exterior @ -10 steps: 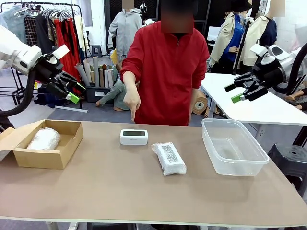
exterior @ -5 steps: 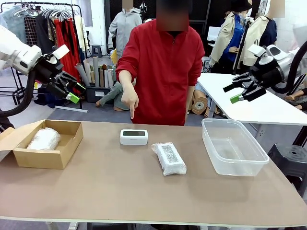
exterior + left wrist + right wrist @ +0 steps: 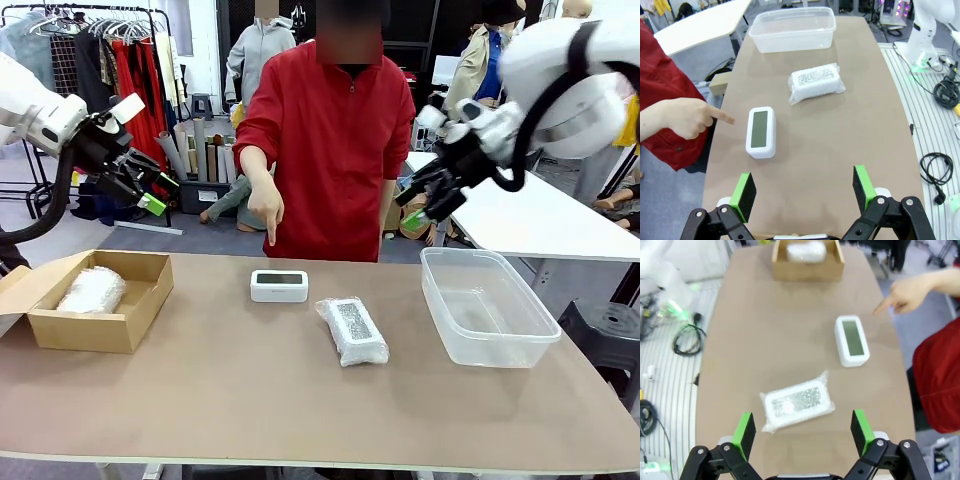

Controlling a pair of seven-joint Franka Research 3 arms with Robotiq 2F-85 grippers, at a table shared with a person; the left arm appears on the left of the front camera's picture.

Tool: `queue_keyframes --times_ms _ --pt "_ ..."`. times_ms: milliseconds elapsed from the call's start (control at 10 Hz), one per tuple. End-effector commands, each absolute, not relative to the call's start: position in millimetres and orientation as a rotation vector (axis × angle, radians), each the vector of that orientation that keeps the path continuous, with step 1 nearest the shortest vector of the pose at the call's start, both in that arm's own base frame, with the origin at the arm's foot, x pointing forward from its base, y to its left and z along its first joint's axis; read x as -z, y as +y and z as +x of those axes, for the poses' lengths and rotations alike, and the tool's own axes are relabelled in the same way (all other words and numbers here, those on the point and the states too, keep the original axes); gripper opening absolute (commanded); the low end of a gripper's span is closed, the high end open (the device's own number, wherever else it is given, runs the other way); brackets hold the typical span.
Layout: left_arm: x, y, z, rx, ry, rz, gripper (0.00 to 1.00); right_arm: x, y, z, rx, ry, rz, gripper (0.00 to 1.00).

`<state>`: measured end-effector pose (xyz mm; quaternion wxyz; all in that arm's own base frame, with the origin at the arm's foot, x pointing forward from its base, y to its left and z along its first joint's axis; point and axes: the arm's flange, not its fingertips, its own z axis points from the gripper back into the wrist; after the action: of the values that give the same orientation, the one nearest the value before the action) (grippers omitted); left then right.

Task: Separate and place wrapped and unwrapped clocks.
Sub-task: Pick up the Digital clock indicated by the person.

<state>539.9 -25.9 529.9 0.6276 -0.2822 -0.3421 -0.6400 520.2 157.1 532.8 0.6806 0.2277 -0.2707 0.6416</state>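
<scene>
A bare white clock (image 3: 279, 285) with a grey-green screen lies near the table's far edge, and the person's hand (image 3: 266, 212) points down at it. A bubble-wrapped clock (image 3: 351, 330) lies to its right, mid-table. Another wrapped clock (image 3: 91, 290) rests inside the cardboard box (image 3: 120, 328) at the left. My left gripper (image 3: 150, 182) hangs open, high above the box. My right gripper (image 3: 428, 198) is open in the air above the table's far edge, left of the clear tub (image 3: 487, 305). The right wrist view has the bare clock (image 3: 852, 340), wrapped clock (image 3: 796, 402) and open gripper (image 3: 802, 432). From the left wrist, the open gripper (image 3: 804, 189) looks onto the bare clock (image 3: 760, 131) and wrapped clock (image 3: 815, 83).
The person in a red top (image 3: 335, 150) stands at the far edge. The clear plastic tub (image 3: 792, 29) has nothing in it. A white table (image 3: 540, 225) stands behind on the right. Cables (image 3: 686, 338) lie on the floor beside the table.
My right arm has swung left and nearer the table, from over the white table toward the tub's left side. The person's hand keeps pointing at the bare clock. The left arm has not moved.
</scene>
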Motion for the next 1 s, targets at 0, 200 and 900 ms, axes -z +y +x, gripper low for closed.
queue_keyframes --times_ms 0,200,900 --pt "-532 -25 539 1.463 -0.791 -0.640 1.00 -516 199 515 -1.431 -0.494 0.393 1.00" --pt "-532 -25 539 1.463 -0.791 -0.640 1.00 -490 241 524 -1.490 -0.434 0.308 1.00" --pt "-532 -25 539 1.463 -0.791 -0.640 1.00 -450 270 540 -1.561 -0.456 0.209 1.00"
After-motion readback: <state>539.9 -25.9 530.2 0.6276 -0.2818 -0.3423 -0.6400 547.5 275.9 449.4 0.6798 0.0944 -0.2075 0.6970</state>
